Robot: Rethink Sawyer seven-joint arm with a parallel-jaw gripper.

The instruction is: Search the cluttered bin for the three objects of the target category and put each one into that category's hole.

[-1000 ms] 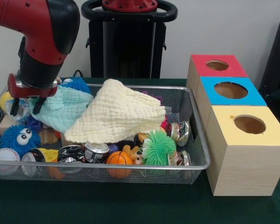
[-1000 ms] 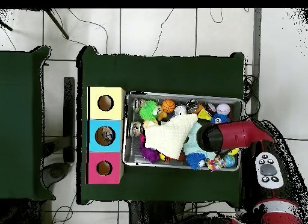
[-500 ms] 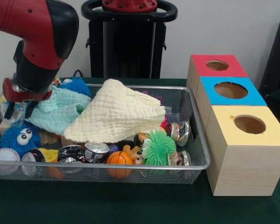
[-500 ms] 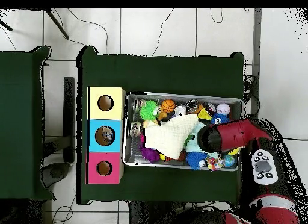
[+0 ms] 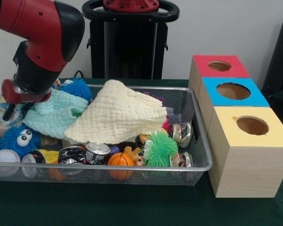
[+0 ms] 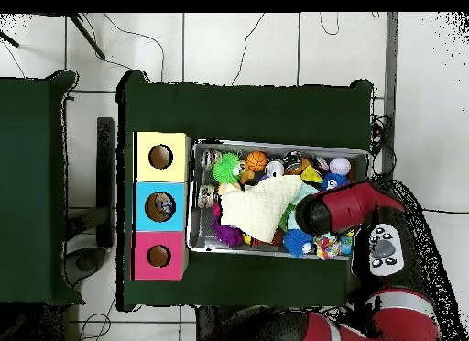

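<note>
Arm: red and black gripper hangs at the left end of the silver wire-mesh bin, right by the crumpled mint-green cloth.
Jaws: honestly can't tell if they're wide or narrow; the tips get lost in the clutter, and the overhead view has the arm covering them.
Hidden: big cream waffle-weave cloth blankets the middle of the bin, no idea what's under it.
Targets: can't say which category counts; toys sit along the front, like the small orange basketball, green spiky ball, blue fuzzy googly-eyed ball, white baseball and a few dented metal cans.
Holes: yellow-topped wooden box, blue-topped box and red-topped box on the green counter, just beside the bin.
</note>
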